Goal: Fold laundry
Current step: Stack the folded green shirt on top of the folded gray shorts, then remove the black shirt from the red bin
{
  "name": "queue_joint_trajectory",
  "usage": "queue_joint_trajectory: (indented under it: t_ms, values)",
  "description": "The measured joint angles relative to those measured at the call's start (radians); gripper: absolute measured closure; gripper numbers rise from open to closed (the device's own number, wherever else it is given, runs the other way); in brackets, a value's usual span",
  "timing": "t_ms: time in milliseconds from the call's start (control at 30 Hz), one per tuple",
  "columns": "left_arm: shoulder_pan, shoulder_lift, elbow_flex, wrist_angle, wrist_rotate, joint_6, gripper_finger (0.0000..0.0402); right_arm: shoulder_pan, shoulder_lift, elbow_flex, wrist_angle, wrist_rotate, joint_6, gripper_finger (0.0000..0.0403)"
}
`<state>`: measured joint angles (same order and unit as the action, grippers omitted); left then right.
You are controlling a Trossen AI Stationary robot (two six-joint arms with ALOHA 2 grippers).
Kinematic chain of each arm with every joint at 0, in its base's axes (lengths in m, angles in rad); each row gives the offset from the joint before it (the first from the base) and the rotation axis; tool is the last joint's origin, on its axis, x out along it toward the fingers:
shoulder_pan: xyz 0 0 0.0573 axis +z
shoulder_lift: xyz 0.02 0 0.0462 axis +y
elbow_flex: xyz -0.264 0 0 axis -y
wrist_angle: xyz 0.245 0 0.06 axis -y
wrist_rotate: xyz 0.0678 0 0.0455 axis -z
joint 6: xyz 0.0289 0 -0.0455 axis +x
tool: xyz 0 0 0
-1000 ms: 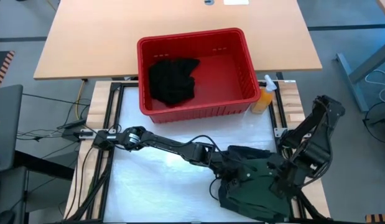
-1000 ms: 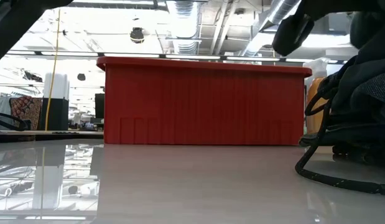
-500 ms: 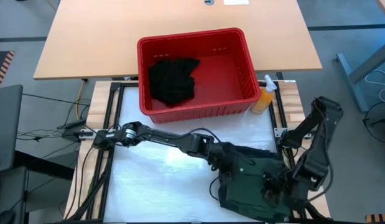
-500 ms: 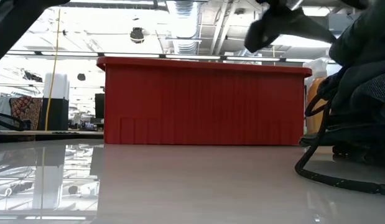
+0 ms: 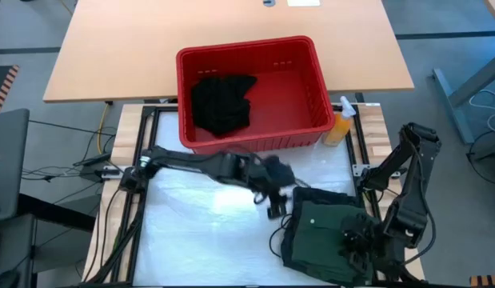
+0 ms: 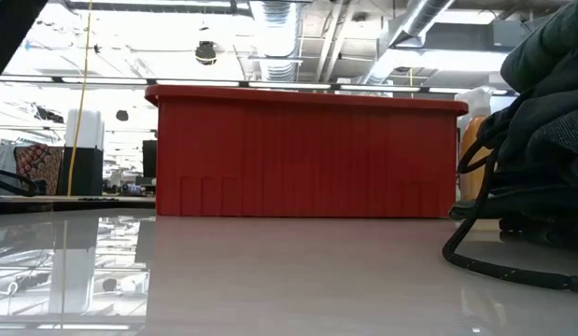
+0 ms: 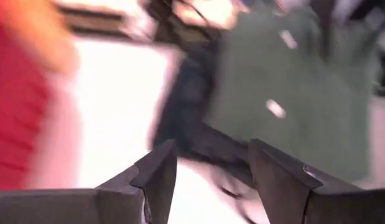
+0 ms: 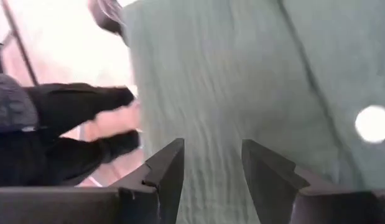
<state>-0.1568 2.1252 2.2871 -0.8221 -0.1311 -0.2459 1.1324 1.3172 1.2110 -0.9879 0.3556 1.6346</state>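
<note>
lying folded at the counter's [image 5: 191, 232] near right, the green shirt [image 5: 323, 236] shows buttons. right end effector [image 5: 367, 246] hovers over it, fingers apart, holding nothing. left end effector [image 5: 275, 200] sits just left of it, fingers apart, empty. farther back, the red basket [image 5: 311, 88] holds a black garment [image 5: 221, 104].

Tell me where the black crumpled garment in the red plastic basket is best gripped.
Probably at the raised bunched top of the black crumpled garment, coming straight down from above: it lies heaped in the left half of the red plastic basket, whose walls block a sideways approach. The left gripper is nearer to it.
</note>
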Motion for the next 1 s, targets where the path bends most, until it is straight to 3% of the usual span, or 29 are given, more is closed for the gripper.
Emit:
queue_joint_trajectory:
  t_ms: [133,367,467,600,800,933,1000]
  values:
    - [0.082,-0.1,0.002,-0.04,-0.088,0.053,0.0218,-0.002,-0.059,0.028,0.0,0.122,-0.086,0.0216]
    - [0.333,-0.185,0.002,-0.194,-0.052,0.178,0.0223,-0.043,-0.157,0.041,0.008,0.515,-0.242,0.0216]
    - [0.467,-0.184,0.001,-0.234,0.004,0.263,0.0223,-0.124,-0.174,0.041,0.008,0.62,-0.282,0.0216]
    - [0.65,-0.164,0.0,-0.262,0.083,0.389,0.0223,-0.299,-0.168,0.041,0.005,0.618,-0.336,0.0216]
    - [0.946,-0.123,-0.031,-0.288,0.075,0.483,0.0223,-0.557,-0.151,0.041,0.011,0.603,-0.448,0.0216]
    - [1.083,-0.046,-0.063,-0.312,0.218,0.482,0.0215,-0.726,-0.173,0.041,0.033,0.485,-0.555,0.0216]
    - [1.114,0.011,-0.066,-0.309,0.234,0.492,0.0207,-0.808,-0.187,0.041,0.054,0.407,-0.622,0.0216]
